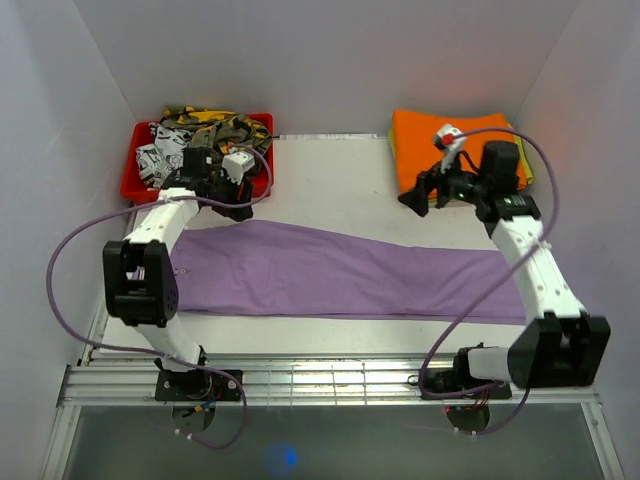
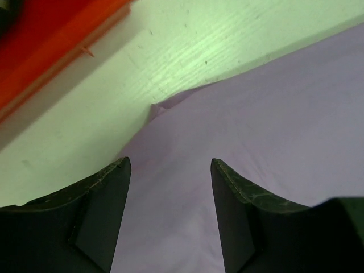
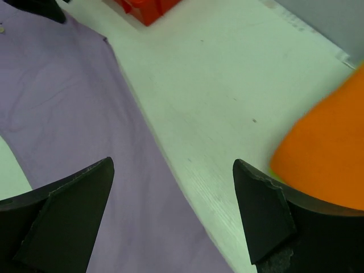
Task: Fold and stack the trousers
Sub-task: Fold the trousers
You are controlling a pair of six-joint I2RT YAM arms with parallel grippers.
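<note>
Both left claw [image 2: 170, 163] and right claw [image 3: 172, 164] are held apart, empty, while trousers [image 1: 330, 272] are spread flat across the table [image 1: 330, 175].

My count
One pair of trousers [image 1: 340, 272]; one red bin [image 1: 130, 182]; one orange cloth stack [image 1: 425, 135]; two grippers: left gripper [image 1: 238, 208], right gripper [image 1: 413, 200].

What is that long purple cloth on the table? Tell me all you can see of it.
Plain lilac-purple trousers of thin, soft-looking fabric lie flat on the white table, reaching nearly from side to side. The wide end is at the left; they narrow toward the right. The cloth is smooth, with faint creases and a small pucker on the far edge. The left gripper and the right gripper hang open over that edge; neither holds it.
</note>
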